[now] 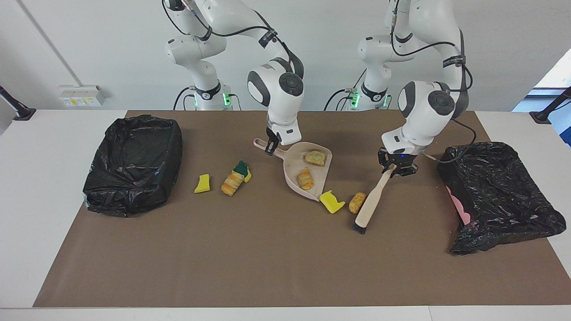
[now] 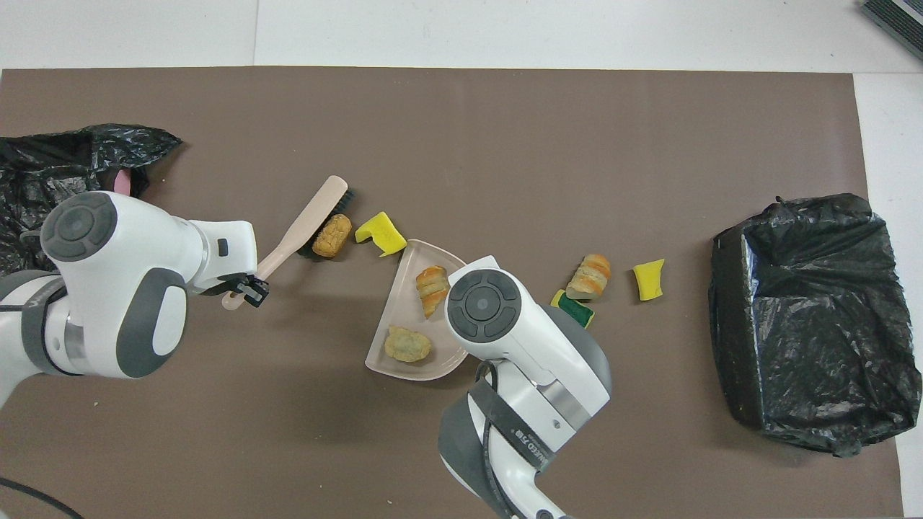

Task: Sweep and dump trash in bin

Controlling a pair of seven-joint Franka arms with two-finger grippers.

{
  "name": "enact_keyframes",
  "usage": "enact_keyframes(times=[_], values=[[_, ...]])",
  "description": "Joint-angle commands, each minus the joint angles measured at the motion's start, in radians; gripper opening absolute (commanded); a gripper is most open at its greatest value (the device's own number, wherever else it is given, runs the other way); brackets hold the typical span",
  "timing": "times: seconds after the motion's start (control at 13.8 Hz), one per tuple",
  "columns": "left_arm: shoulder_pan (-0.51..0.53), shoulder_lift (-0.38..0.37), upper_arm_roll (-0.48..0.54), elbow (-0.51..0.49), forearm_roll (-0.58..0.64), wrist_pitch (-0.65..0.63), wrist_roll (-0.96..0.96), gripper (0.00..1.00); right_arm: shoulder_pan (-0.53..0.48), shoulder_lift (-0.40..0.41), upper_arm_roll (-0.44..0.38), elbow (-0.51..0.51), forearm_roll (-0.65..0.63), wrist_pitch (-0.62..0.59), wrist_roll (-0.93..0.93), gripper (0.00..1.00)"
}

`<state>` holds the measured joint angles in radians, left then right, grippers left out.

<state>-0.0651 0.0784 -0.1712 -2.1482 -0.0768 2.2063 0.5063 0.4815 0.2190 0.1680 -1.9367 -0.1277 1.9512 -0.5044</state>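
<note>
left gripper (image 1: 391, 168), fingers clamped on the beige wooden brush (image 1: 372, 199), should keep bristles low behind the tan bread lump (image 1: 357, 202), driving it toward the beige plastic dustpan (image 1: 296, 174) steadied by the right gripper (image 1: 271, 146), fingers clamped on its handle.

A plain white wall (image 1: 102, 53) rises above a white table (image 1: 40, 147) covered by a brown mat (image 1: 267, 258).
</note>
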Motion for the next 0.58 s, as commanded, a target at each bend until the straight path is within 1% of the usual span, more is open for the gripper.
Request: enact_keyframes(times=[0.0,0.14,0.29,0.43,0.51], values=[[-0.079,-0.06,0.01,-0.064,0.011,-0.028,-0.06,0.0,-0.004,-0.018,0.004,-0.015,-0.032,0.006,0.026,0.0],[-0.137,-0.098,0.009,-0.111,0.009,-0.059,-0.101,0.0,-0.004,-0.018,0.004,-0.015,-0.032,0.006,0.024,0.0],[-0.215,-0.13,0.007,-0.137,0.006,-0.106,-0.196,0.0,-0.004,-0.018,0.004,-0.015,-0.033,0.006,0.024,0.0],[-0.287,-0.134,0.006,-0.125,0.0,-0.141,-0.311,0.0,-0.006,-0.018,0.004,-0.016,-0.038,0.006,0.023,0.0],[-0.335,-0.132,0.005,-0.107,-0.001,-0.143,-0.403,0.0,-0.006,-0.018,0.004,-0.016,-0.039,0.006,0.021,0.0]])
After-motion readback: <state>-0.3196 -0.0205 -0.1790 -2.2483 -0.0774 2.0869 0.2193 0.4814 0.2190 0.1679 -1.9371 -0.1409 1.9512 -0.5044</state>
